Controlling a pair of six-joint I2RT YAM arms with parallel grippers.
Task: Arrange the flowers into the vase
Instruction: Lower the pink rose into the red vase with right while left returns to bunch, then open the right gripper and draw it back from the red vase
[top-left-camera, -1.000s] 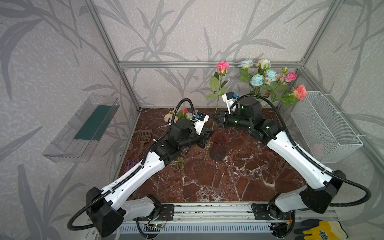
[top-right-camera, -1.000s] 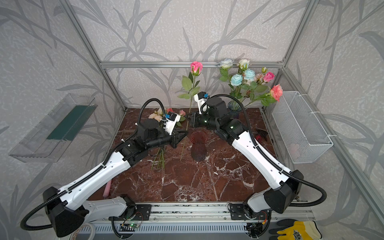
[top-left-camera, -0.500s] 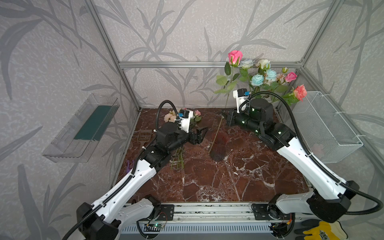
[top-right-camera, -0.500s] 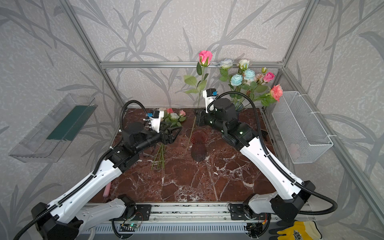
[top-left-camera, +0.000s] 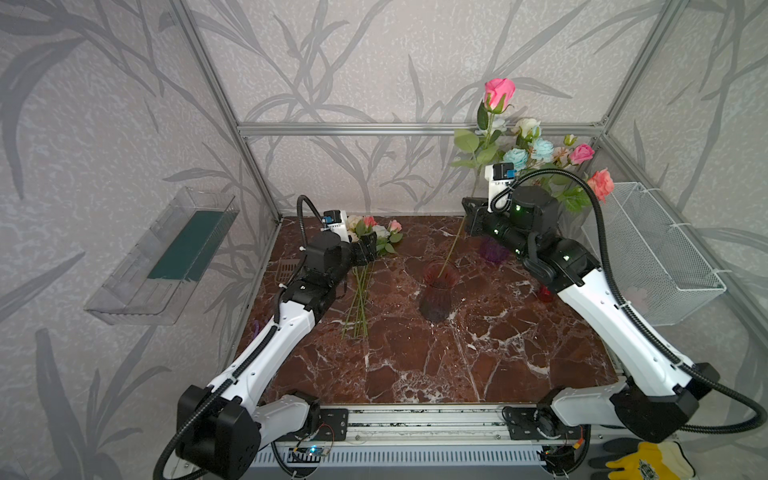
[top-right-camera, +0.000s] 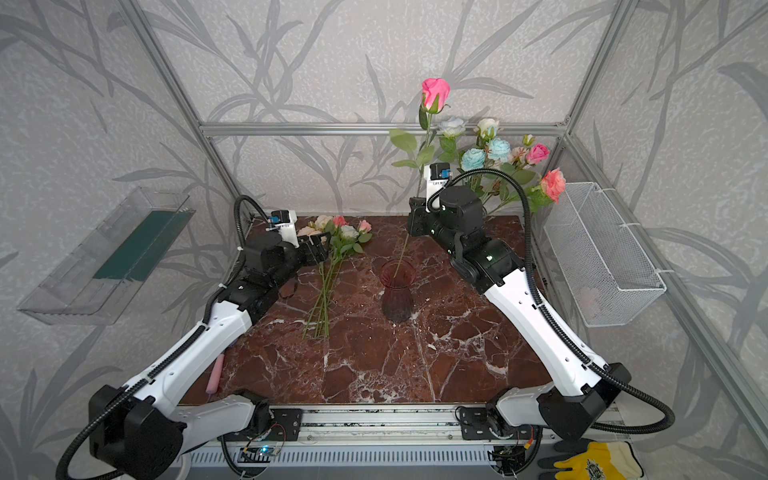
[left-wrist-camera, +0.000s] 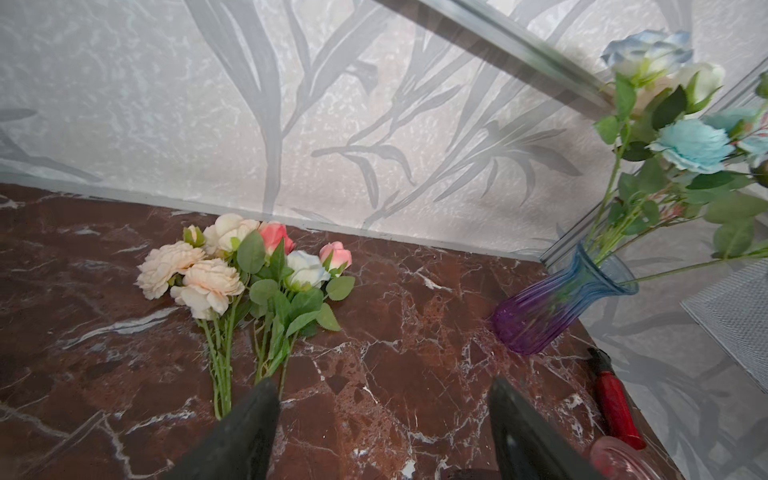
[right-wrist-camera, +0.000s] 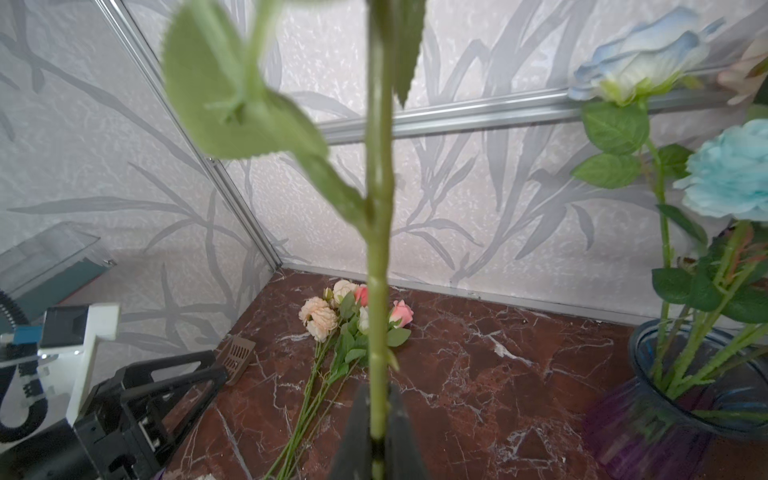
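- Centre of top view: one red vase (top-left-camera: 437, 291), upright. Stem foot of one pink rose (top-left-camera: 498, 93) at its mouth; I judge insertion under way.
- Left of centre: left gripper (left-wrist-camera: 382, 386) spread, empty, over loose flowers (left-wrist-camera: 249, 282) lying flat. I count six heads, one bud.
- Upper right: right gripper (right-wrist-camera: 376, 415) pinching rose stem mid-length, for steering.
- Far right corner: one blue-purple vase (left-wrist-camera: 561, 299), roughly six blooms.

light: bright, diffuse | shadows: soft | blur: near stem (right-wrist-camera: 378, 208) | edges: bowed
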